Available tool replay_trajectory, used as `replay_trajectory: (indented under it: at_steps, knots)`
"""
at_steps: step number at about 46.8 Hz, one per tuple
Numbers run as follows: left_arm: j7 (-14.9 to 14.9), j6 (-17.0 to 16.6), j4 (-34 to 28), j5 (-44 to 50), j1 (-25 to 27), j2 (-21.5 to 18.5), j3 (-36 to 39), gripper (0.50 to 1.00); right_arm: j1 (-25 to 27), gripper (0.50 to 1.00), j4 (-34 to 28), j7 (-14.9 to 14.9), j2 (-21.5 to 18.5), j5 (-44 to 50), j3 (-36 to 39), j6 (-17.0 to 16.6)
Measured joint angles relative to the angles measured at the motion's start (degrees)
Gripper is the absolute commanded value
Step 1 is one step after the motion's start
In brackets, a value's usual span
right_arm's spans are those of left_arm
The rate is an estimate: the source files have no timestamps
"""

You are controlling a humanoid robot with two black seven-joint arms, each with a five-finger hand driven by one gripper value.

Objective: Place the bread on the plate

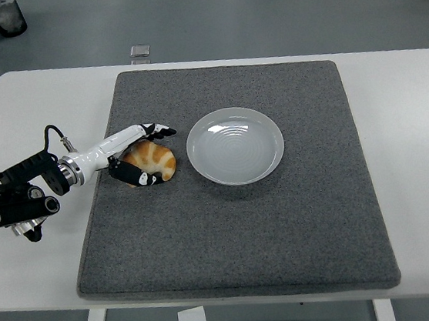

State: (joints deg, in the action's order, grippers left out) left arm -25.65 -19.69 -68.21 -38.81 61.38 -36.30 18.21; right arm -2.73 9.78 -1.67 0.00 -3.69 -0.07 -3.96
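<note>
The bread (155, 159), a golden-brown croissant-like piece, lay on its side toward the left, just left of the plate (235, 145) and apart from it. The plate, white, round and shallow with ringed ridges, sat upright.
</note>
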Motion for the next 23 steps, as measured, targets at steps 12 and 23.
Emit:
replay_trajectory:
  at_steps: [12,23]
  knots:
    - [0.1,0.1,-0.1,-0.5,0.1,-0.2,-0.2,0.662,0.0,0.952,0.0,0.0,0.0,0.0,0.0,0.0]
    - [0.1,-0.2,0.1,-0.3,0.6,-1.0,-4.9,0.502,0.0,0.952,0.0,0.0,0.0,-0.1,0.0,0.0]
